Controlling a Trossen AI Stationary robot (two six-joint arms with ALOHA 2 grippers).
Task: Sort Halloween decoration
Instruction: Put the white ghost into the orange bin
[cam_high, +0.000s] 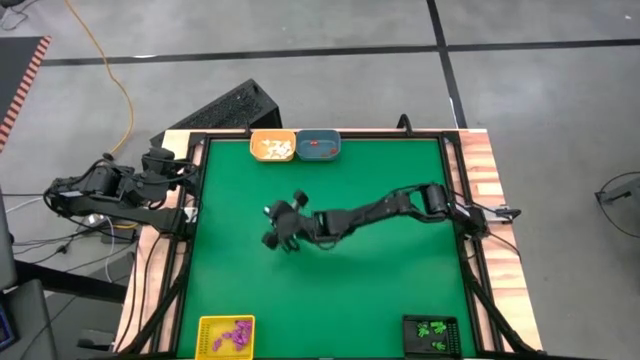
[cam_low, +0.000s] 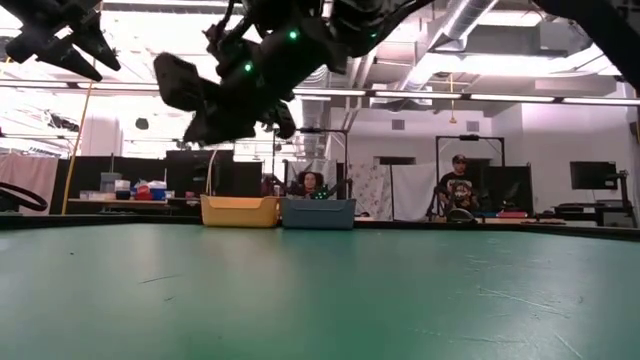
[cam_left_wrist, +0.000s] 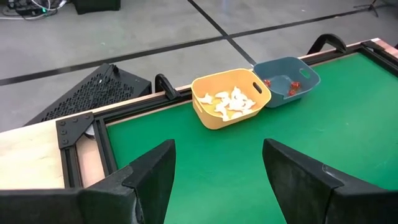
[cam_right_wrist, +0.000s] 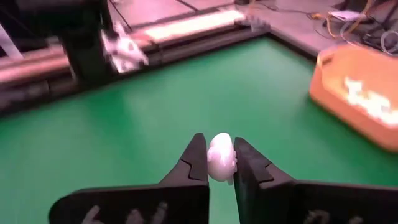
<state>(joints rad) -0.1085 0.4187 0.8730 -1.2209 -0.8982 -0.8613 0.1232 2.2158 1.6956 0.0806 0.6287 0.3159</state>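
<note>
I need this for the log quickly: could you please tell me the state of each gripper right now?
Left gripper: open, holding nothing.
Right gripper: shut on a white trinket.

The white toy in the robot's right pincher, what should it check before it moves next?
1. Grip: right gripper is shut on the white toy. Ok.
2. Matching home: the orange tray already holds white pieces. Ok.
3. Path: bare green table lies between the gripper and that tray. Ok.
4. Wrong neighbor: the blue tray, touching the orange one, holds red pieces; aim carefully. Ok.
5. Left gripper: open, parked at the table's left edge, out of the way. Ok.
6. Toy's firmness in the fingers: cannot tell.
</note>
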